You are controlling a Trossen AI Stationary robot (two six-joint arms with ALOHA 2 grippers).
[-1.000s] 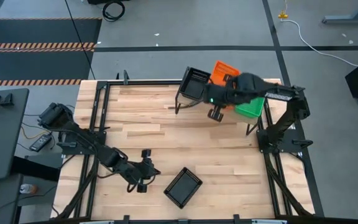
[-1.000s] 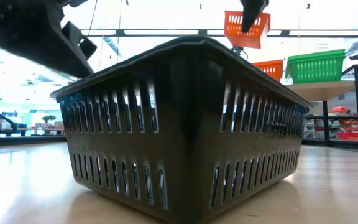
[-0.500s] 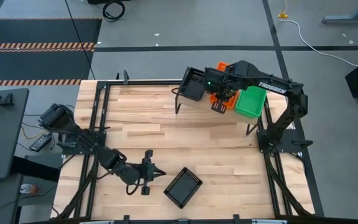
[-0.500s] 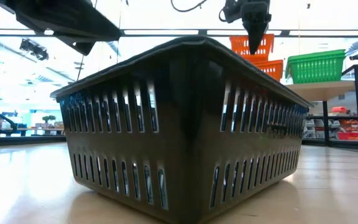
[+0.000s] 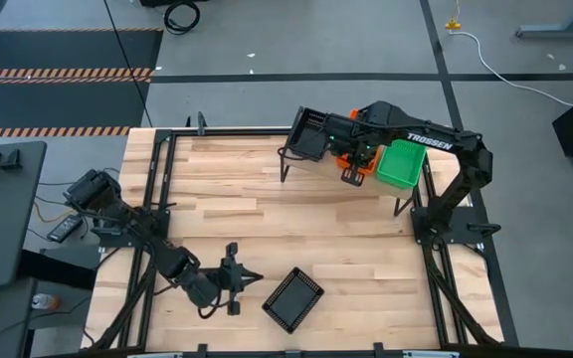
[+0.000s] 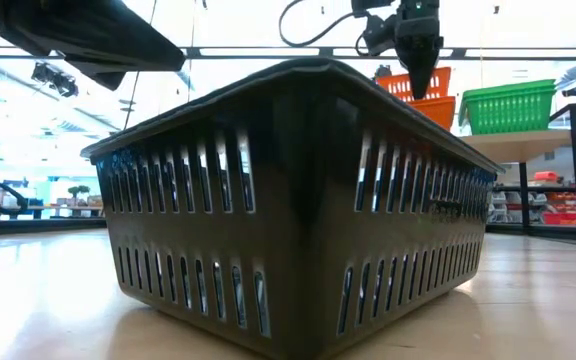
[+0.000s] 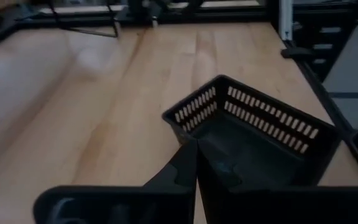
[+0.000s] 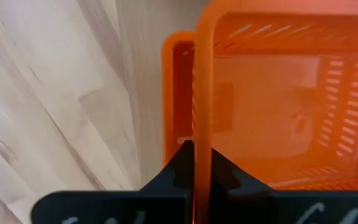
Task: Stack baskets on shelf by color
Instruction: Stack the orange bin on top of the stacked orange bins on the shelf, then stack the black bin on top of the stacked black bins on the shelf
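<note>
pinching orange basket [image 8: 272, 106] rim, r hand [image 8: 194, 163] holds it tilted over shelf [image 6: 513, 143].

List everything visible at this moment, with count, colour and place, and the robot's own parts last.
Black basket on table: one, black, near edge of the tabletop, close to the left gripper.
Black baskets on shelf: count in the stack unclear, black, shelf's left end.
Orange baskets: at least two, orange, middle of the shelf; the top one is tilted, its rim gripped.
Green baskets: count unclear, green, shelf's right end.
Shelf: one, light wood on black legs, far side of table.
Tabletop: one, light slatted wood.
Left gripper: shut, empty, beside the lone black basket.
Right gripper: shut on the top orange basket's rim.
</note>
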